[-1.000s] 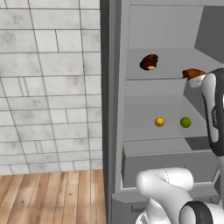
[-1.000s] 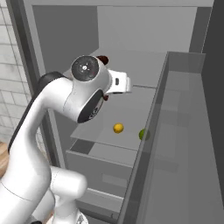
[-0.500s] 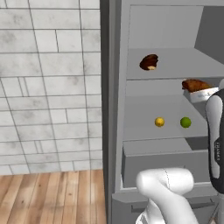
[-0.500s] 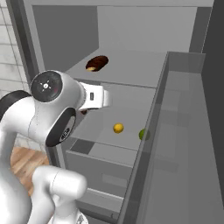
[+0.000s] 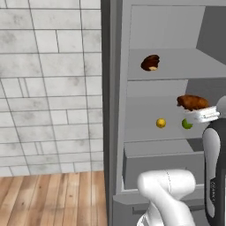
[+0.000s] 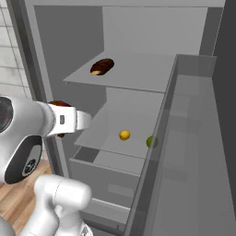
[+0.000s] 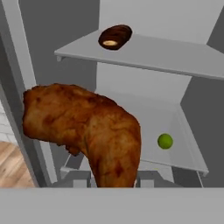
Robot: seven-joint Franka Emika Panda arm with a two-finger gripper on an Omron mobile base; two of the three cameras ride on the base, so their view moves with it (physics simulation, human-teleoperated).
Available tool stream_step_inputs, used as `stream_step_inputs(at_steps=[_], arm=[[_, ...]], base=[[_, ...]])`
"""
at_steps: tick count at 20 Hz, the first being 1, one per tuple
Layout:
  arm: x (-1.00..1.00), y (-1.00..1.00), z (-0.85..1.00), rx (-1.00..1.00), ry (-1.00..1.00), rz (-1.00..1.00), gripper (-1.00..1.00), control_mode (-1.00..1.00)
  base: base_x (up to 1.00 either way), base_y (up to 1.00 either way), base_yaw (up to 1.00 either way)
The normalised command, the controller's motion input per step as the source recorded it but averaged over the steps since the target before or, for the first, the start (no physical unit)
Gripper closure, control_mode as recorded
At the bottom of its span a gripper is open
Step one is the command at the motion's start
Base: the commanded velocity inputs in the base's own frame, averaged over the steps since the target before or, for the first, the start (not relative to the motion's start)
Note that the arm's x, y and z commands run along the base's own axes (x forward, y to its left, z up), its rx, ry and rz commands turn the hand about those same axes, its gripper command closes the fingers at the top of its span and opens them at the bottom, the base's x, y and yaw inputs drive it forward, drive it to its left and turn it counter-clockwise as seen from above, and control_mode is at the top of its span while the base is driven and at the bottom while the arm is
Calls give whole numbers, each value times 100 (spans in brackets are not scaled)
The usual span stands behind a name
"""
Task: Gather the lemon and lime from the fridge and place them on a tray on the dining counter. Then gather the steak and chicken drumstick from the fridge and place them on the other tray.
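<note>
Your gripper [image 7: 116, 181] is pinching the chicken drumstick [image 7: 87, 127]. In the hand view the brown drumstick is big and close, and its thin end goes down between the two grey fingertips. In the left base view the drumstick [image 5: 192, 102] sits on top of the white hand, up in the air in front of the open fridge [image 5: 121, 132]. It touches no shelf.

Look inside the fridge. It is grey and its door stands wide open on the right. The top shelf [image 6: 138, 76] holds one thing, the dark brown steak [image 6: 102, 66]. You can see the steak [image 5: 150, 62] near the left side of that shelf, and it shows again at the top of the hand view [image 7: 114, 36].

The middle shelf [image 6: 115, 143] holds two small balls. The yellow lemon [image 6: 124, 135] lies toward the left. The green lime [image 6: 150, 141] lies to its right, near the edge of the door. They are near each other but they do not touch. The lime [image 7: 165, 141] shows in the hand view too, just right of the drumstick.

Under the middle shelf is a grey drawer [image 5: 163, 163], and you cannot tell what is in it.
</note>
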Motion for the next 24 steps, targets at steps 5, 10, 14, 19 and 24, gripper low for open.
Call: stream_step_inputs(at_steps=[5,10,14,19,24], arm=[[-22,17,-19,-5,0,1,100,100],[0,0,0,0,0,0,100,100],[0,0,0,0,0,0,100,100],[0,0,0,0,0,0,100,100],[0,0,0,0,0,0,100,100]], base=[[-21,14,2],[-61,60,13],[-56,87,25],[-33,97,37],[-10,89,46]])
